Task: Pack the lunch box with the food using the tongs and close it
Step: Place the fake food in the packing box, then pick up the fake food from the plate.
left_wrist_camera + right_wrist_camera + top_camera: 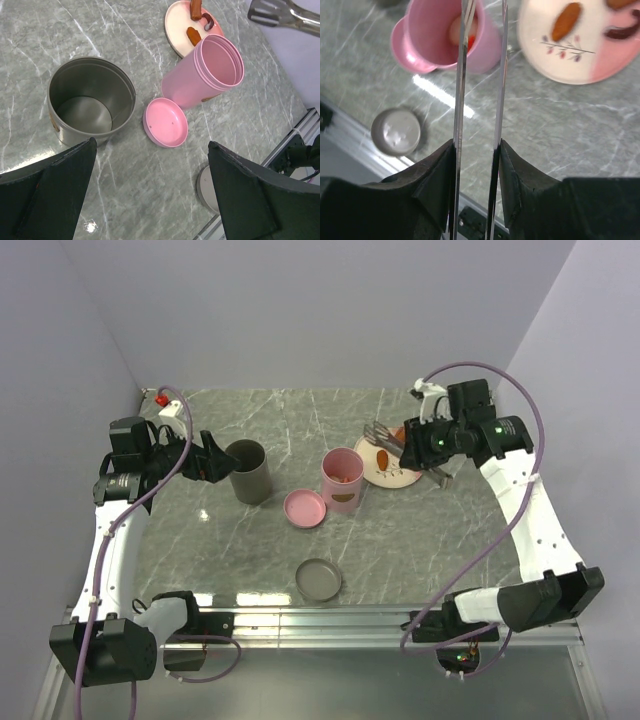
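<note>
The right gripper (476, 150) pinches the slim grey metal tongs (461, 75) across both arms, its jaws narrowed. The tips are to the right of the open pink cylindrical lunch box (432, 40), likely to pick up food. More reddish-brown sausage pieces (566, 21) wait on the pale round plate (620, 65) beside it. The left gripper (152, 150) hangs wide and empty.

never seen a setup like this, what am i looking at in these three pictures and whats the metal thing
Two robot arms are bolted at a table's near edge. One picture looks down from above; the other two come from wrist cameras. On the table: an open pink lunch box, its lid beside it, a grey canister, a grey lid, and a plate with food pieces. The right gripper grips the metal thing: tongs. The left gripper is open, empty.
</note>
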